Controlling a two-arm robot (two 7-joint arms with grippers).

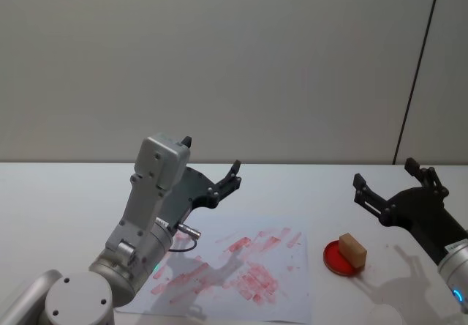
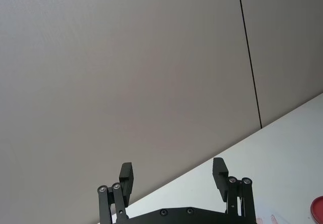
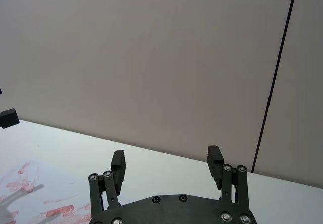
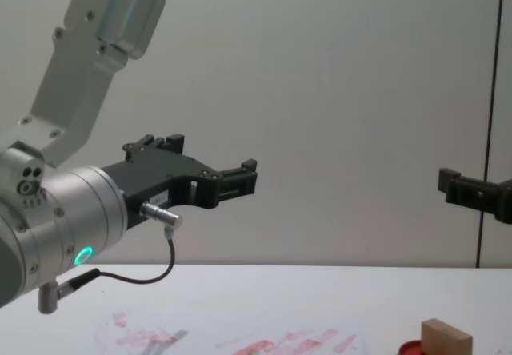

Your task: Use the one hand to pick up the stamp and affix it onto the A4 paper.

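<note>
White desk (image 1: 58, 193), grey wall (image 1: 219, 61) | stamp (image 1: 352, 250) on red ink pad (image 1: 333, 259), long axis slanting far-left to near-right | A4 paper (image 1: 296, 288) just left of pad | right tool (image 1: 384, 171) nearer, high right of pad, jaws wide | left tool (image 1: 212, 157) wide, well left of pad | chest view adds height gap; head view, the slant

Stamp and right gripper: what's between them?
In the head view, only bare tabletop separates the stamp, on the red ink pad, from the open right gripper.
</note>
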